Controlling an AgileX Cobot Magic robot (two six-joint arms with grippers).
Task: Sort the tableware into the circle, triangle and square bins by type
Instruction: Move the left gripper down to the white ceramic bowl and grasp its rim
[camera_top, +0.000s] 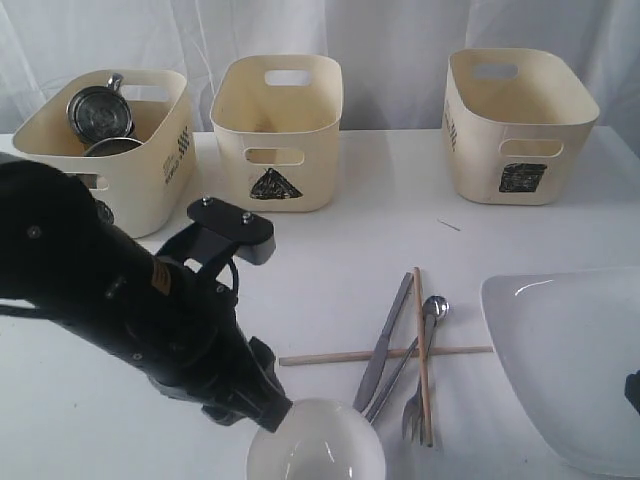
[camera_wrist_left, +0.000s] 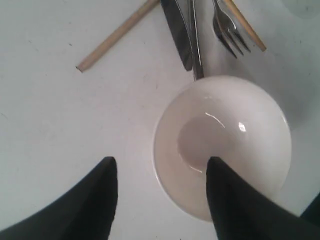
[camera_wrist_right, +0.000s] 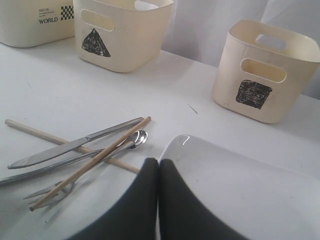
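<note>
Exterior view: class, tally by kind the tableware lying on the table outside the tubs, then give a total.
Chopsticks: 2
Knife: 1
Spoon: 1
Fork: 1
Bowl: 1
Plate: 1
Total: 7

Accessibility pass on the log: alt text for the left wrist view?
The open left pincer straddles the rim of an empty white bowl on a white table, one finger over its inside, one outside. Beyond lie two wooden chopsticks, a knife and a fork.
</note>
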